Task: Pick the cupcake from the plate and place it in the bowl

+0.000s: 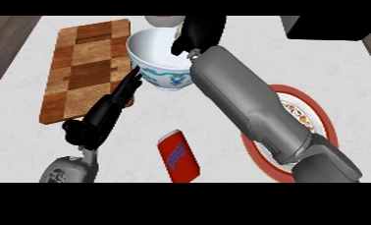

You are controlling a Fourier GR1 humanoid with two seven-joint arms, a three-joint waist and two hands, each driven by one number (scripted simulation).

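R hand (197, 33) sits over the far rim of the bowl (153, 54), forearm running diagonally from the near right across the plate (323, 119) up to it. Fingers curled downward at the bowl's far-right rim, one fingertip hanging inside the rim above the white interior. Can't tell what, if anything, they hold. The cupcake isn't clearly visible: a pale rounded shape (164, 21) shows just beyond the bowl, beside the R hand at the top band, but can't tell if that's it. Not visible on the uncovered part of the plate either; the arm hides much of it.

Bowl: white w/ blue pattern outside, upright, centre-far on the counter (29, 135), just right of the wooden chopping board (87, 69).

L hand (109, 111) near left, fingers straight and close together, pointing far-right; tips reach the board's right edge, just beside the bowl's outer wall. Holds nothing.

Red can (179, 156) lies on its side near centre, between L hand and plate, apart from both. Plate is red-rimmed w/ patterned middle, near right.
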